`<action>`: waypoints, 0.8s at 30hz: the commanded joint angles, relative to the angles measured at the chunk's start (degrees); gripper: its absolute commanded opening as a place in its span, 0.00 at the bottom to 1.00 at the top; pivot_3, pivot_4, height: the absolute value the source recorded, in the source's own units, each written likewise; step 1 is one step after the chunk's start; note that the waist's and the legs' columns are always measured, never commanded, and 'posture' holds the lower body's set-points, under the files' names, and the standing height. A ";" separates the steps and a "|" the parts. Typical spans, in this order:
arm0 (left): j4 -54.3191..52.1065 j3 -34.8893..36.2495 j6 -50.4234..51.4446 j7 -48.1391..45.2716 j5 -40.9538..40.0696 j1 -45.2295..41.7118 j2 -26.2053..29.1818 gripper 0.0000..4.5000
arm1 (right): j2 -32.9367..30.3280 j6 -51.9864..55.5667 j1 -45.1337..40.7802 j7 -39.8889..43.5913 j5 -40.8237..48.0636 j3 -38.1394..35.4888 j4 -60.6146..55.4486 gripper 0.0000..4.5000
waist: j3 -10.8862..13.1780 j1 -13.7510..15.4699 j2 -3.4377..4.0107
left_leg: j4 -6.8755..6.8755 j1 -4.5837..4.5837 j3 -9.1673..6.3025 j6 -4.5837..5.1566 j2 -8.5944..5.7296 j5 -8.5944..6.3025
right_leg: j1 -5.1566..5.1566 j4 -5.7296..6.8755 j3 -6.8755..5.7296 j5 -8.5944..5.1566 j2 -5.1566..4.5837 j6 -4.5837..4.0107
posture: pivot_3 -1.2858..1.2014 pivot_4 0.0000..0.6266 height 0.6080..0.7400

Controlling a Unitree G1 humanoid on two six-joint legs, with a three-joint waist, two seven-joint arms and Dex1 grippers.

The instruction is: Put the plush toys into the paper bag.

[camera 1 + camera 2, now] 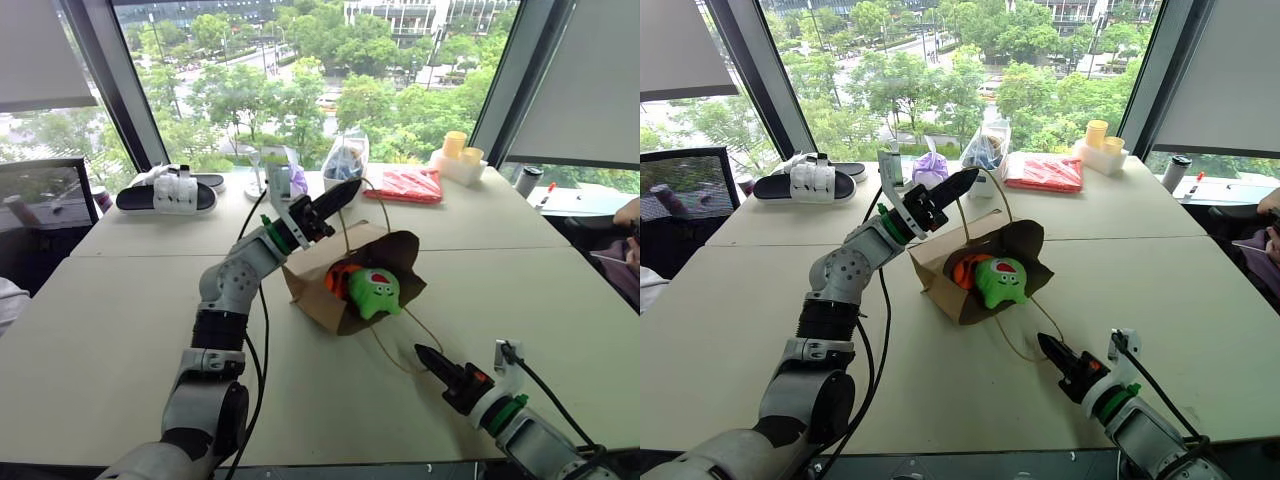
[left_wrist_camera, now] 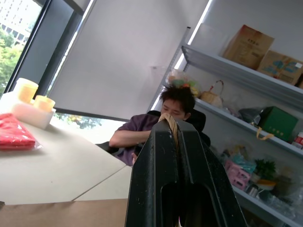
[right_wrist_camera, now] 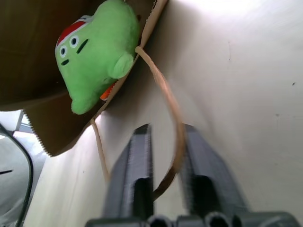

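The paper bag (image 1: pixel 325 300) lies on its side mid-table, its mouth facing me. Both plush toys sit in the mouth: the green one (image 1: pixel 375 290) in front, also seen in the right wrist view (image 3: pixel 94 52), and the orange one (image 1: pixel 342 278) behind it. My left gripper (image 1: pixel 345 192) is raised above the bag, shut on the bag's far cord handle (image 2: pixel 169 124). The near cord loop (image 3: pixel 177 123) trails over the table and runs between the fingers of my right gripper (image 1: pixel 422 353), which hovers low in front of the bag and comes to a narrow point.
Along the far edge of the table are black-and-white sandals (image 1: pixel 170 192), a purple bundle (image 1: pixel 930 168), a clear plastic bag (image 1: pixel 345 160), a red packet (image 1: pixel 405 185) and yellow cups (image 1: pixel 455 145). A person (image 2: pixel 156 127) sits at the table's right side.
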 commanded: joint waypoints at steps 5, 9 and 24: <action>-2.87 -0.89 0.52 -0.12 0.58 -1.57 1.38 0.00 | -6.12 -0.59 0.48 0.89 5.82 -5.29 -5.59 0.01 | 0.00 0.00 0.00 | 0.02 -0.01 0.03 0.00 -0.01 0.00 | 0.00 0.00 0.01 0.00 0.00 0.00 | 0.52 0.24 1.00; -4.96 -1.63 3.57 -3.06 -1.02 -2.62 4.00 0.00 | -11.87 -2.27 -6.41 -0.92 19.61 -10.13 -9.10 0.01 | 0.03 -0.26 0.01 | -0.03 0.01 0.03 0.00 0.01 0.00 | -0.01 0.00 0.01 0.00 0.01 0.00 | 0.52 0.24 1.00; 5.76 3.09 1.53 3.51 0.82 -4.46 2.70 0.00 | -14.41 -7.63 -16.20 -6.75 29.60 -6.03 -5.78 0.01 | 0.06 0.05 -0.18 | 0.01 -0.14 -0.13 0.07 -0.03 -0.04 | 0.01 -0.14 -0.13 -0.03 -0.04 0.05 | 0.52 0.24 1.00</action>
